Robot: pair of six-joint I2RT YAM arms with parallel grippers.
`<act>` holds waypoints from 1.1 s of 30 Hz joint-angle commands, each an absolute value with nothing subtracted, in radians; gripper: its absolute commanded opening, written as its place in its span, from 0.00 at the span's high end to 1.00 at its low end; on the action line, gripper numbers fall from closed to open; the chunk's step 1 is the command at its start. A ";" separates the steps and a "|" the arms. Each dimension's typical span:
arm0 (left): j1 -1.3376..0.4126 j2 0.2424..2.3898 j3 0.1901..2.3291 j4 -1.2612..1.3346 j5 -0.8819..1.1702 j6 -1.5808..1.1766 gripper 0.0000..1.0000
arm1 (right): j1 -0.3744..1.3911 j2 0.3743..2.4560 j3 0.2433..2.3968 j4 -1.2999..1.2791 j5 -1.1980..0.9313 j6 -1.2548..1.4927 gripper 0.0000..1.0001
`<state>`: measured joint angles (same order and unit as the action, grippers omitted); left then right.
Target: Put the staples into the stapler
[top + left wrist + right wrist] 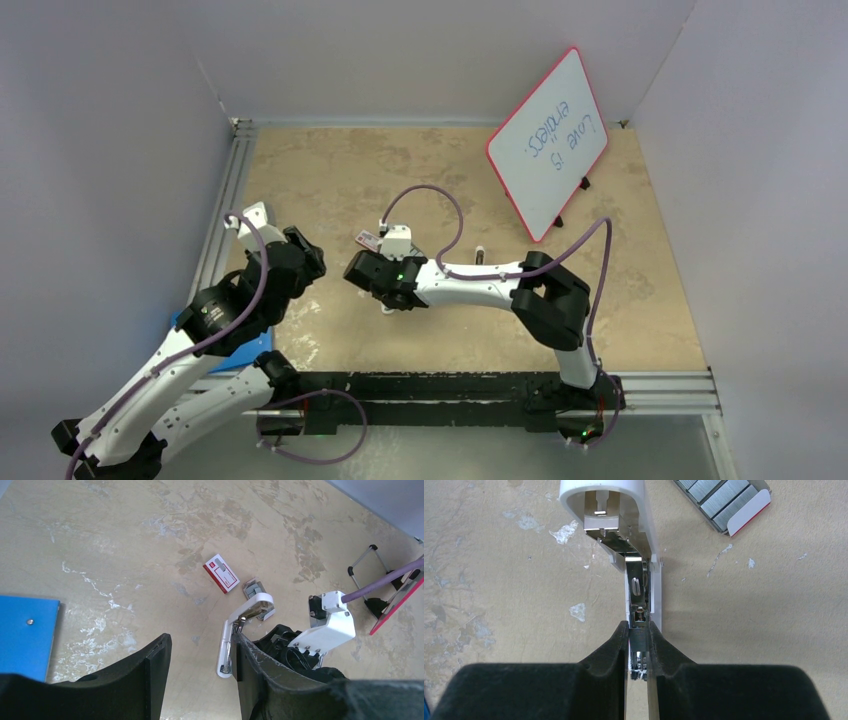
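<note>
Stapler [646, 530] lies flipped open; we note right gripper [639, 645] clenched at its channel, left gripper [199, 645] released, empty.

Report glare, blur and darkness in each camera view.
Right wrist: metal of the stapler glints brightly, staples sharp. Left wrist: the near fingers dark and featureless, table sharp. Top view: even light, whiteboard legible, no glare.

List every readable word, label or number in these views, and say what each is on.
"Love is endless." is handwritten in dark marker on the red-framed whiteboard. The last word is scrawled, so "endless" is a best reading.
Red-and-white staple sleeve: it carries printing, but too small to read.
Stapler: no text visible.
Staples: no text visible.
</note>
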<state>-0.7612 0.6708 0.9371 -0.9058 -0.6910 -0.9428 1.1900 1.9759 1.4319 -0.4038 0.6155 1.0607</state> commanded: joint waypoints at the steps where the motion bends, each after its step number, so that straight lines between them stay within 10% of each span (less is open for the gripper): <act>1: -0.758 0.673 0.969 -0.874 -0.696 -0.938 0.52 | 1.184 1.959 1.432 -0.402 0.644 1.049 0.88; 33: -0.758 0.674 0.960 -0.870 -0.693 -0.936 0.52 | 1.181 1.980 1.423 -0.408 0.618 1.058 0.89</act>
<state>-0.7612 0.6727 0.9371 -0.8993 -0.6884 -0.9424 1.1843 1.9766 1.4311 -0.3916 0.6060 1.0401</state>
